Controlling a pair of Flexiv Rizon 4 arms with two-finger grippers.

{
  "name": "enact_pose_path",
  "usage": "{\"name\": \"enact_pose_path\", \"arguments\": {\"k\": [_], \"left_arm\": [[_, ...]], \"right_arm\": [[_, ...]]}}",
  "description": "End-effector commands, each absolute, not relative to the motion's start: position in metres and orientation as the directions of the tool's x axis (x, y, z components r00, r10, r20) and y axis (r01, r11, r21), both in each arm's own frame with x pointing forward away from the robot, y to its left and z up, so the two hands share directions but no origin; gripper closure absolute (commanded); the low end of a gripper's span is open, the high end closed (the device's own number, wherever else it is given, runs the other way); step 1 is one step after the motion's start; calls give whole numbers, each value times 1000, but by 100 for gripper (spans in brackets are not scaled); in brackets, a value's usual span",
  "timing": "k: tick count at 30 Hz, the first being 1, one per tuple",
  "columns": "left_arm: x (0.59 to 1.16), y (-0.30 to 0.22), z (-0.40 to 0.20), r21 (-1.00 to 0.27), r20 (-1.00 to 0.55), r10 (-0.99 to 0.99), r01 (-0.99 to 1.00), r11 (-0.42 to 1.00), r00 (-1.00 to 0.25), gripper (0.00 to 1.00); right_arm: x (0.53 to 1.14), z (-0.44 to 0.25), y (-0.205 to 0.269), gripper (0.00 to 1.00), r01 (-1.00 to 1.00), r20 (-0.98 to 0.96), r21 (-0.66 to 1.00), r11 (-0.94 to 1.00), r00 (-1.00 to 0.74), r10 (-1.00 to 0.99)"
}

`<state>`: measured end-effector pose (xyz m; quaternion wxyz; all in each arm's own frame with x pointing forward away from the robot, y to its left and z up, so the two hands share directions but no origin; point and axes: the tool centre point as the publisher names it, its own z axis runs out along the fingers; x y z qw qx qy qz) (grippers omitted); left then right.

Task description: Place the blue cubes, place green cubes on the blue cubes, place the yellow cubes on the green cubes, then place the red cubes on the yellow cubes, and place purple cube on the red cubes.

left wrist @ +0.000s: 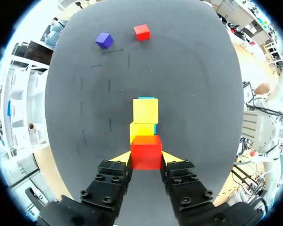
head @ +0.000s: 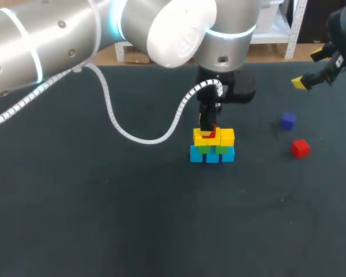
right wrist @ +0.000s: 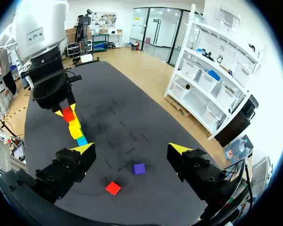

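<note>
Left wrist view is showing the left hand (left wrist: 146, 158) gripping a small red cube (left wrist: 146, 151), with both yellow-tipped fingers (left wrist: 123, 157) pressing against its opposite sides. The gripped cube is sitting right over the nearer yellow block at the top of the stack of small blue, green and yellow cubes (left wrist: 145, 111). Whether it is resting on that block cannot be told. In the head view the stack is standing near the middle of the dark tabletop (head: 104, 219), with blue cubes at the base, green above them and yellow on top. A loose purple cube (head: 288, 120) and a second red cube (head: 300, 148) are lying near each other, well apart from the stack on the right arm's side. The right hand (head: 309, 68) is hanging beyond them, farther from the stack, with its fingers spread wide and holding nothing.
</note>
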<state>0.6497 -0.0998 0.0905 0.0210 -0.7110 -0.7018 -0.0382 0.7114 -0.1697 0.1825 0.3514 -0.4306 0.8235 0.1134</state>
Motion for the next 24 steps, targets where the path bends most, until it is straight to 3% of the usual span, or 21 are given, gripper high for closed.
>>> {"name": "enact_pose_path", "arguments": {"k": [1,9,12,14,17,22,24], "left_arm": [[652,-101,90,22,88,996,1000,-11,9,72],[654,-101,89,28,89,996,1000,-8,6,65],[653,-101,89,27,90,996,1000,-9,6,51],[653,-101,89,28,90,996,1000,-8,6,49],[653,-101,89,29,91,996,1000,-7,4,31],[654,-101,89,31,89,996,1000,-5,3,21],[654,-101,90,33,88,996,999,-4,1,23]], "right_arm": [[711,183,-170,0,-789,-677,-116,603,-382,-629],[711,183,-170,0,-789,-677,-116,603,-382,-629],[711,183,-170,0,-789,-677,-116,603,-382,-629],[711,183,-170,0,-789,-677,-116,603,-382,-629],[711,183,-170,0,-789,-677,-116,603,-382,-629],[711,183,-170,0,-789,-677,-116,603,-382,-629],[711,183,-170,0,-789,-677,-116,603,-382,-629]]}}
